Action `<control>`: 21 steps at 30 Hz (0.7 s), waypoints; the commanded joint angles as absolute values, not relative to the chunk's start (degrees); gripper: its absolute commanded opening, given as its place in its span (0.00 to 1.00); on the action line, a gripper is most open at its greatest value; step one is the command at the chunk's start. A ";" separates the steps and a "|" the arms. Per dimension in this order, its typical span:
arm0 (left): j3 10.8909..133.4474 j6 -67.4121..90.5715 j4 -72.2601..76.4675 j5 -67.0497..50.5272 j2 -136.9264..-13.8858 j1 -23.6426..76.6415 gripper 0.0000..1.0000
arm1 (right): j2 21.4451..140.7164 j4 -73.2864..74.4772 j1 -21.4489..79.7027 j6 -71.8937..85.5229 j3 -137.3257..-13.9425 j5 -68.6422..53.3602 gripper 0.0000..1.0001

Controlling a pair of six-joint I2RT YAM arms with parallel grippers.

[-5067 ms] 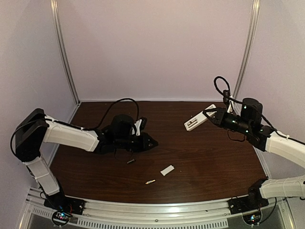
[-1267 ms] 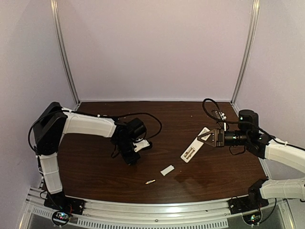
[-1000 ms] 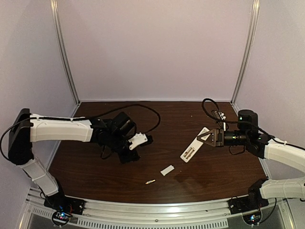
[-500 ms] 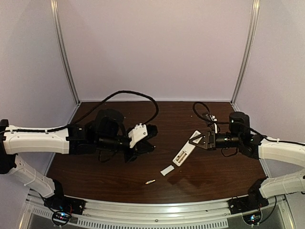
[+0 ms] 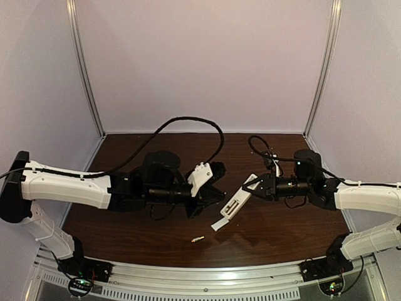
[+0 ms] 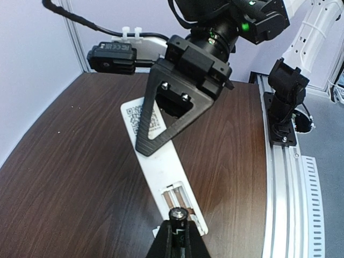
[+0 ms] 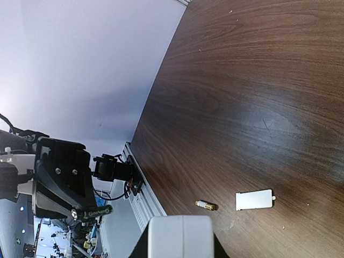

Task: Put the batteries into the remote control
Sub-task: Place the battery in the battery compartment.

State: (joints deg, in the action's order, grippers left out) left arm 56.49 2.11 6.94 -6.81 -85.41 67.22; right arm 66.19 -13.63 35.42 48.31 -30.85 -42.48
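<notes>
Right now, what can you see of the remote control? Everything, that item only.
The remote control is a slim white plastic bar, back side facing up. A QR-code label sits near the held end; the open battery recess at the free end looks empty. The right gripper is shut on the labelled end, holding it angled over the table. The left gripper holds a dark battery just short of the recess, not touching it.

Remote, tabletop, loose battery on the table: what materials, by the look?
Remote control: matte white plastic, with a moulded recess and a printed QR label.
Table: dark wood grain with a soft sheen, possibly laminate.
Loose battery: shiny yellowish casing, likely metal; too small to be sure.
</notes>
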 commanded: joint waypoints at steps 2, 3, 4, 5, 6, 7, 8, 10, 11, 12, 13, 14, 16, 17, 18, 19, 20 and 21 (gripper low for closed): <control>58.81 4.36 13.15 -9.75 -88.33 67.71 0.00 | 66.55 -16.26 36.17 51.03 -32.42 -40.62 0.00; 59.65 4.35 12.39 -9.62 -89.29 68.02 0.00 | 66.61 -16.28 36.28 51.27 -32.28 -40.56 0.00; 60.50 4.04 11.68 -8.87 -90.33 68.42 0.00 | 66.74 -16.26 36.27 51.58 -32.31 -40.46 0.00; 61.34 3.70 11.18 -8.36 -91.22 68.68 0.00 | 66.83 -16.17 36.30 51.85 -32.26 -40.43 0.00; 61.67 3.66 10.92 -8.14 -91.96 68.75 0.00 | 66.95 -16.02 36.30 52.20 -32.38 -40.39 0.00; 61.89 3.75 10.96 -7.84 -92.50 68.74 0.00 | 67.04 -16.08 36.38 52.47 -32.27 -40.42 0.00; 62.02 3.81 11.09 -7.67 -93.00 68.75 0.00 | 67.06 -16.04 36.39 52.67 -32.30 -40.43 0.00; 62.49 3.78 10.97 -7.53 -93.91 68.76 0.00 | 66.97 -15.70 36.39 53.00 -32.33 -40.30 0.00; 62.75 3.78 10.83 -7.51 -94.45 68.73 0.00 | 66.90 -15.47 36.40 53.19 -32.40 -40.26 0.00; 62.95 3.71 10.81 -7.56 -94.76 68.81 0.00 | 66.82 -15.36 36.38 53.29 -32.38 -40.25 0.00; 63.15 3.69 10.87 -7.53 -95.05 68.81 0.00 | 66.76 -15.21 36.44 53.43 -32.41 -40.18 0.00; 63.35 3.69 10.77 -7.37 -95.40 68.71 0.00 | 66.66 -14.99 36.47 53.51 -32.36 -40.15 0.00; 63.69 3.69 10.63 -6.99 -96.10 68.72 0.00 | 66.55 -14.76 36.46 53.79 -32.41 -40.08 0.00; 63.78 3.69 10.58 -6.82 -96.34 68.78 0.00 | 66.54 -14.55 36.47 53.84 -32.46 -40.08 0.00; 63.84 3.77 10.66 -6.55 -96.74 68.73 0.00 | 66.61 -14.35 36.47 53.89 -32.49 -40.16 0.00; 64.00 3.78 10.51 -6.39 -97.18 68.73 0.00 | 66.62 -14.11 36.54 53.81 -32.59 -40.16 0.00; 64.26 3.78 10.25 -6.13 -97.49 68.71 0.00 | 66.56 -13.95 36.48 53.79 -32.54 -40.10 0.00; 64.51 3.85 10.05 -5.54 -97.81 68.75 0.00 | 66.59 -13.82 36.52 53.83 -32.52 -40.16 0.00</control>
State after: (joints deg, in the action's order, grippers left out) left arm 62.33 3.40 8.93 -7.33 -96.18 68.58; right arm 66.78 -14.28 36.05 53.19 -30.87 -41.08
